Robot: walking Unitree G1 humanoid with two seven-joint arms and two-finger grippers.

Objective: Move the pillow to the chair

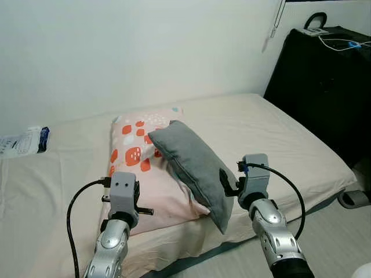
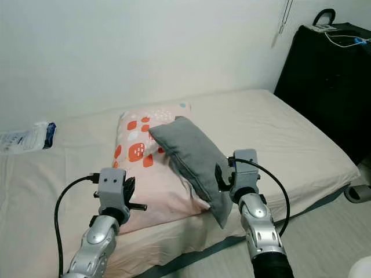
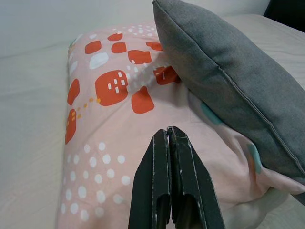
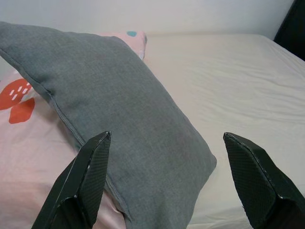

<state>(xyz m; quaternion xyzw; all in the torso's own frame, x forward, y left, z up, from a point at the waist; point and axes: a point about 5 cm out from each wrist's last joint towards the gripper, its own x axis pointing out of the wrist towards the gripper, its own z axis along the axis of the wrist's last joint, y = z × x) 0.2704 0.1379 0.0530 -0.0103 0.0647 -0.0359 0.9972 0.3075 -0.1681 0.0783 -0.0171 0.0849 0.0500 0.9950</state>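
Grey pillow (image 1: 194, 171): lies tilted on the pink patterned pillow (image 1: 145, 168), lower end overhanging the bed's (image 1: 290, 139) near edge.
Left gripper (image 3: 170, 138): jaws pressed together, over the pink pillow.
Right gripper (image 4: 164, 143): jaws wide apart, at the grey pillow's lower end.
Far left edge: a plastic packet (image 1: 23, 141), its print unreadable.
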